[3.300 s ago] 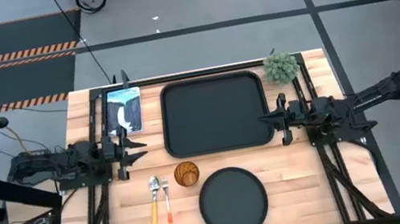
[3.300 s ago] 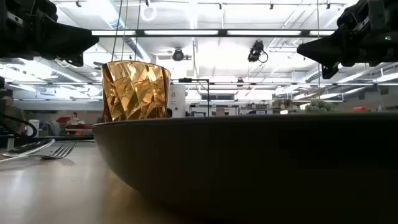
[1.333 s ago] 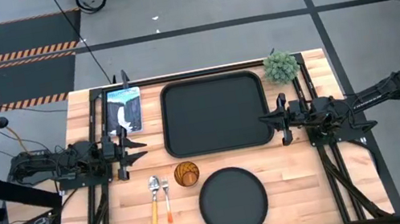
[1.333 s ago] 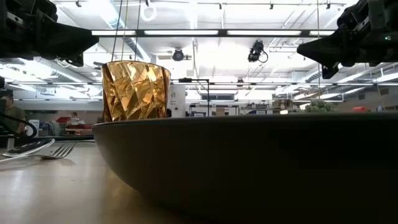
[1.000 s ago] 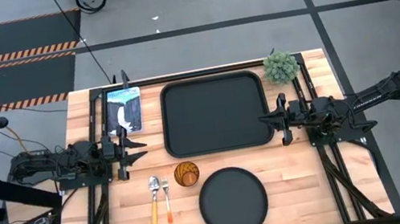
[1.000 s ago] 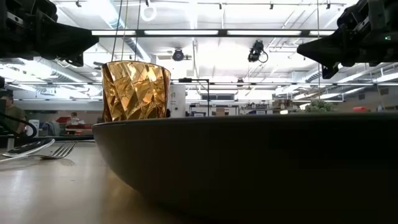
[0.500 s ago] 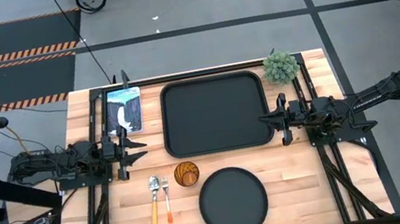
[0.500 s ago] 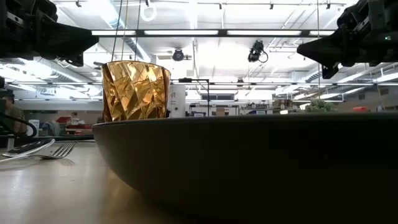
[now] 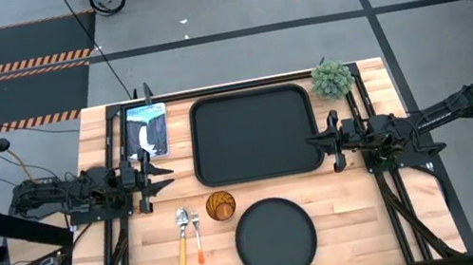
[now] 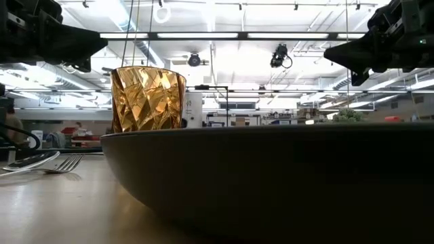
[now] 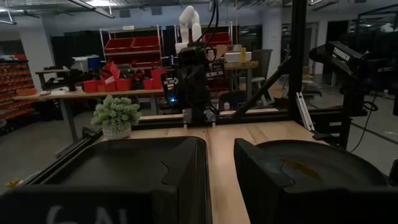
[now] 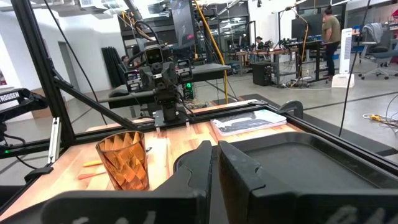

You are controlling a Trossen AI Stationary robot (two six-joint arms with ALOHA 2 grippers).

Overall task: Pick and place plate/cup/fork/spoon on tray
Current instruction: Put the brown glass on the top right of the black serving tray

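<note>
Tray (image 9: 254, 135) lies bare at table centre; left gripper (image 9: 162, 171) hangs off its left edge with fingers parted, right gripper (image 9: 315, 142) at its right edge with fingers nearly together, neither grasping anything. Near the front edge: plate (image 9: 275, 238) in front of the tray, cup (image 9: 220, 205) just beside its left rim. Spoon (image 9: 183, 237) and fork (image 9: 197, 237) lie side by side left of the cup.

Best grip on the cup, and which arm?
Probably the rim wall, from straight above: the cup stands upright and open-topped, so one finger can go inside and one outside. Close across the side away from the fork, which lies close beside it, and clear of the plate nearby. The left gripper looks somewhat nearer than the right gripper; both wait beside the tray.
</note>
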